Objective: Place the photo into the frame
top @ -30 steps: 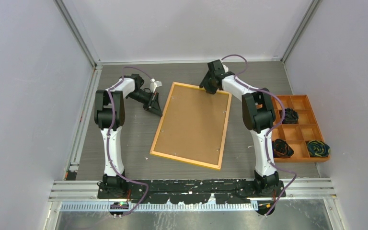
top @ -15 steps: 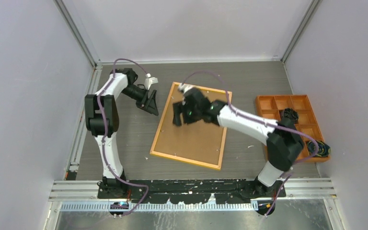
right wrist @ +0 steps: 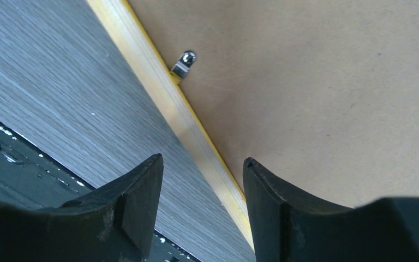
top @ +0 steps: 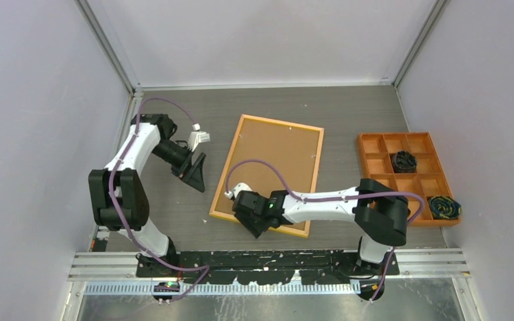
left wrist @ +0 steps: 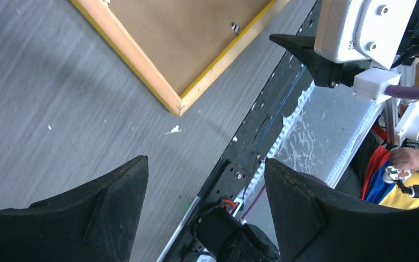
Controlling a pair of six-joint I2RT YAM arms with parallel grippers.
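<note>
Right gripper [right wrist: 202, 164]: jaws partly apart, empty. The near rail of the large yellow-edged rectangular wooden frame [right wrist: 155, 93], lying back-up, passes beneath their gap. Left gripper [left wrist: 204, 164]: jaws wide, empty; frame corner ahead, apart.

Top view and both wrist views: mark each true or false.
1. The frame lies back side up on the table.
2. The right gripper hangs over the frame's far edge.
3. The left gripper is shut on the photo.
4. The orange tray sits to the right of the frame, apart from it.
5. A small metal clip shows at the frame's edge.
1. True. The frame lies flat on the table, brown back up.
2. False. The right gripper is over the near edge, close to the near-left corner.
3. False. The left gripper is open and empty, above bare table left of the frame.
4. True. The tray stands clear of the frame.
5. True. The clip sits on the inner edge in the right wrist view.
</note>
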